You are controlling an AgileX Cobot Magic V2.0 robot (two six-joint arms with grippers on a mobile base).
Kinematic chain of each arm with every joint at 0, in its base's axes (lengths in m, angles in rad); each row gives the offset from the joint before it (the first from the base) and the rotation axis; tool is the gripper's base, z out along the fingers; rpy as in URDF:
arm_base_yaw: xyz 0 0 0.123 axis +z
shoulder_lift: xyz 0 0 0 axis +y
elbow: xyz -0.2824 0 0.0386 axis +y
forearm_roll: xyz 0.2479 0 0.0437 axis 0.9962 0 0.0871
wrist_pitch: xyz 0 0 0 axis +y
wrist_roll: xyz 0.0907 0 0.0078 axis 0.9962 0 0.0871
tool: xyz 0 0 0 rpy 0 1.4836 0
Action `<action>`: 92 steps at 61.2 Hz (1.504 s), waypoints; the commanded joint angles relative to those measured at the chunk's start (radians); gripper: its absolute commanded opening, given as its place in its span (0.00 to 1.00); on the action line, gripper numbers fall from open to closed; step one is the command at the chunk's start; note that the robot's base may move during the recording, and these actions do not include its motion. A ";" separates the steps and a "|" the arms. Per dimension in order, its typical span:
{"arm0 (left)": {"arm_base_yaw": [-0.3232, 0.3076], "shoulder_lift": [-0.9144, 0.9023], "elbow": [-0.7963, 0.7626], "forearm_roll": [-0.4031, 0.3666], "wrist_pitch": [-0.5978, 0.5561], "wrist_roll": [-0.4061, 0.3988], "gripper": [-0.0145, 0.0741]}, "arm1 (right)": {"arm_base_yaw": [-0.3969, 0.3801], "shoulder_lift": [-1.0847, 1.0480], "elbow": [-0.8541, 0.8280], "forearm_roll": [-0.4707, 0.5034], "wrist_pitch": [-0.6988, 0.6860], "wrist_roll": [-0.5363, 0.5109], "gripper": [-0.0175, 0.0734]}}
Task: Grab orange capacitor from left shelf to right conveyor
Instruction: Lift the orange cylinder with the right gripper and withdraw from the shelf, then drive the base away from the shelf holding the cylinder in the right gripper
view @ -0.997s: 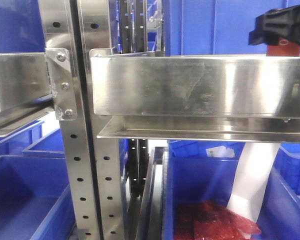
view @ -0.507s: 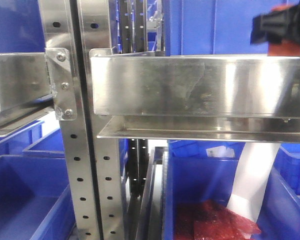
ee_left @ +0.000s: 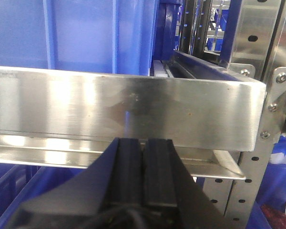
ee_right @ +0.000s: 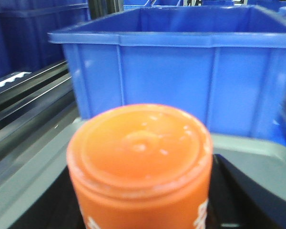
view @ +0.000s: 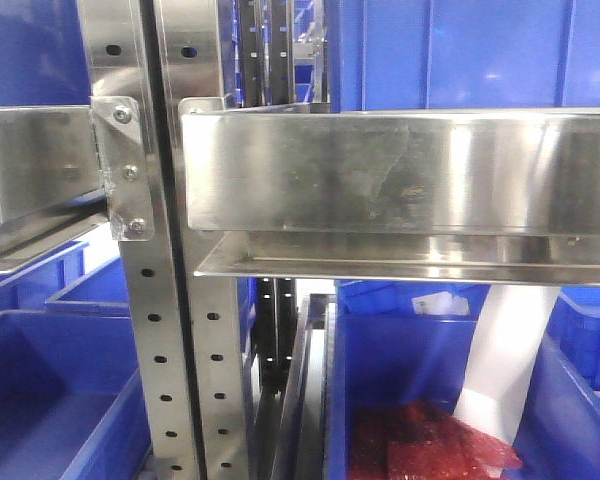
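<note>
Right gripper (ee_right: pixel 142 212): the dark fingers (ee_right: pixel 251 193) close on either side of the capacitor (ee_right: pixel 139 152), which stands upright between them with its flat orange cap towards the wrist camera. The side grip probably serves to keep the cylinder vertical, so that it can be set down on its base. Whether the base rests on anything is hidden. Ahead of these fingers lies a grey ledge (ee_right: pixel 35 164), and beyond it the wall of a blue bin (ee_right: pixel 181 81) closes the way forward. Dark rails (ee_right: pixel 24 95) border one side, so the free room is judged to be upward and back from the fingers. Left gripper (ee_left: pixel 143 157): the pads (ee_left: pixel 128 162) are pressed together with nothing between them, just short of the shelf (ee_left: pixel 133 105). They sit level with the lower edge of its steel front lip, probably parked out of the working arm's path. A gap opens beneath that lip; above it another blue wall blocks entry. The front view shows neither gripper, and the conveyor appears in no view.
</note>
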 commanded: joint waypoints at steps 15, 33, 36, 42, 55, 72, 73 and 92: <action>0.002 -0.013 -0.006 -0.003 -0.088 -0.002 0.02 | -0.009 -0.410 0.061 -0.012 0.190 -0.066 0.33; 0.002 -0.013 -0.006 -0.003 -0.088 -0.002 0.02 | -0.009 -0.682 0.166 -0.012 0.258 -0.066 0.33; 0.002 -0.013 -0.006 -0.003 -0.088 -0.002 0.02 | -0.009 -0.695 0.166 -0.012 0.259 -0.066 0.33; 0.002 -0.013 -0.006 -0.003 -0.088 -0.002 0.02 | -0.009 -0.700 0.166 -0.012 0.260 -0.066 0.33; 0.002 -0.013 -0.006 -0.003 -0.088 -0.002 0.02 | -0.009 -0.700 0.166 -0.012 0.263 -0.066 0.33; 0.002 -0.013 -0.006 -0.003 -0.088 -0.002 0.02 | -0.009 -0.700 0.166 -0.012 0.263 -0.066 0.33; 0.002 -0.013 -0.006 -0.003 -0.088 -0.002 0.02 | -0.009 -0.700 0.166 -0.012 0.263 -0.066 0.33; 0.002 -0.013 -0.006 -0.003 -0.088 -0.002 0.02 | -0.009 -0.700 0.166 -0.012 0.263 -0.066 0.33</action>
